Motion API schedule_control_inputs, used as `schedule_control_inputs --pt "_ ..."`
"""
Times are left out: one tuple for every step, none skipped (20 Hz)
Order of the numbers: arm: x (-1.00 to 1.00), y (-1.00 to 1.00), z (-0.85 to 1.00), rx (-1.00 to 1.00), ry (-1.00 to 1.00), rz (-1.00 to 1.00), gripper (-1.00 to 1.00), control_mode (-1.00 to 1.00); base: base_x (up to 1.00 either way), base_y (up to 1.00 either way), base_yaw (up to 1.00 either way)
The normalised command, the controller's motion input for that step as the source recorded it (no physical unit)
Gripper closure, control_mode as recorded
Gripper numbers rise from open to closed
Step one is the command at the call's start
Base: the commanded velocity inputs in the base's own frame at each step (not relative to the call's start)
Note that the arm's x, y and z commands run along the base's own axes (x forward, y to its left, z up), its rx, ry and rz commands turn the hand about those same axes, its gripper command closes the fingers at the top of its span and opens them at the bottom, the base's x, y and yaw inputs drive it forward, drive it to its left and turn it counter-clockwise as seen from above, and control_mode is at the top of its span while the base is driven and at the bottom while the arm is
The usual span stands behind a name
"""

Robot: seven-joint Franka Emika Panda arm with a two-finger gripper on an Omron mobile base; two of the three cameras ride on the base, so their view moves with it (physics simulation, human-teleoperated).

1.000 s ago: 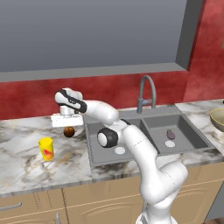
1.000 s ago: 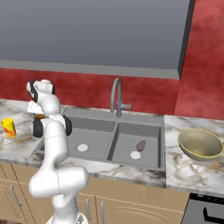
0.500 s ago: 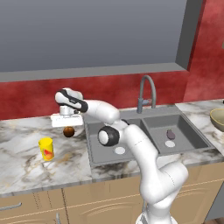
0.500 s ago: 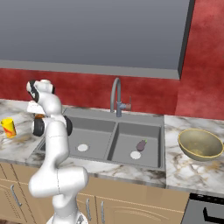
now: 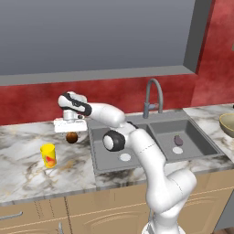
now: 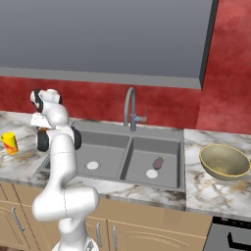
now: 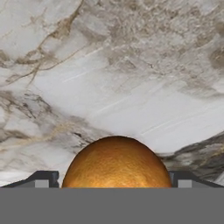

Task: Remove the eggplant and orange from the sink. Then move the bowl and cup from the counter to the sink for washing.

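Observation:
The orange (image 5: pixel 71 137) rests on the marble counter left of the sink (image 5: pixel 196 137), close in front of the hand camera (image 7: pixel 116 162). My gripper (image 5: pixel 71 133) points down over it, open, with one fingertip (image 7: pixel 41 180) on each side and a thin gap to the skin. The eggplant (image 5: pixel 177 140) is a small dark purple piece in the right basin by the drain (image 6: pixel 158 162). The yellow cup (image 5: pixel 48 155) stands on the counter to the front left of the orange (image 6: pixel 9 142). The tan bowl (image 6: pixel 225 162) sits on the counter right of the sink (image 6: pixel 108 147).
The curved grey tap (image 5: pixel 153 96) rises behind the divider between the basins. A red backsplash runs along the back of the counter. My white arm reaches across the left basin toward the counter's left part.
The arm stays in place over the orange. The jaws have widened slightly around it.

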Motion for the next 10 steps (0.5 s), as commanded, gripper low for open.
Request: schedule_control_inputs --pt "-0.08 -0.01 0.07 -0.03 0.00 -0.05 -1.00 -1.00 0.00 0.00 0.00" --pt "-0.06 0.00 0.12 -0.03 0.00 -0.02 -1.00 -1.00 0.00 0.00 0.00" --pt "-0.05 0.00 0.16 -0.02 -0.04 0.00 -1.00 -1.00 0.00 0.00 0.00" --pt "-0.07 0.00 0.19 -0.01 -0.07 0.00 -1.00 -1.00 0.00 0.00 0.00" --pt "-0.10 0.00 0.22 -0.01 -0.10 0.00 -1.00 -1.00 0.00 0.00 0.00" --pt "-0.13 0.00 0.24 -0.02 -0.13 0.00 -1.00 -1.00 0.00 0.00 0.00" --pt "-0.14 0.00 0.26 -0.02 -0.14 0.00 -1.00 -1.00 0.00 0.00 0.00" --pt "-0.17 0.00 0.27 -0.01 -0.16 0.00 -1.00 -1.00 0.00 0.00 0.00" --pt "-0.17 -0.02 0.27 0.00 -0.15 0.00 -1.00 -1.00 0.00 0.00 0.00" --pt "-0.17 -0.03 0.26 0.00 -0.15 0.00 -1.00 -1.00 0.00 0.00 0.00"
